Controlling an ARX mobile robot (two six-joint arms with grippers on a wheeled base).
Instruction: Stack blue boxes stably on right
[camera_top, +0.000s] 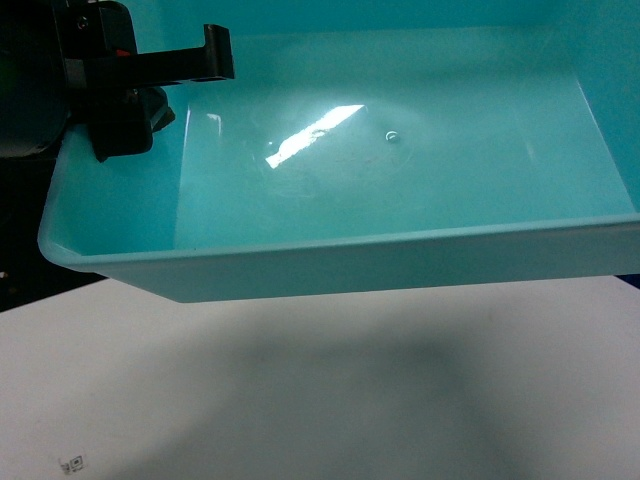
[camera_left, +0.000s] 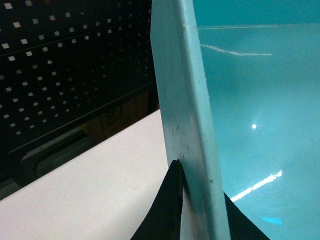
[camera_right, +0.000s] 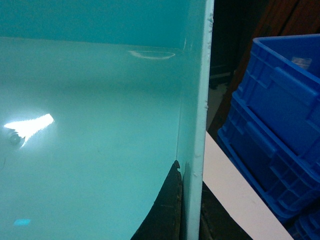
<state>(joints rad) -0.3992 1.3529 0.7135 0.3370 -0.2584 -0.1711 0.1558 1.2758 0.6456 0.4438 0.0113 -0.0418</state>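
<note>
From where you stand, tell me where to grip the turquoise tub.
Take the turquoise tub by its two short side walls, coming down over the rounded rim from each end. The walls are thin, upright-sloping lips a jaw can straddle, as the left gripper and right gripper do.

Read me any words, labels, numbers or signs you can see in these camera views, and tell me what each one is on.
No text can be read for certain.
Small printed mark on the white table, bottom left of the head view: too small to read.
Faint marking on the brown panel behind the table in the left wrist view: too blurred to read.
Turquoise tub and blue crates: no text visible.
</note>
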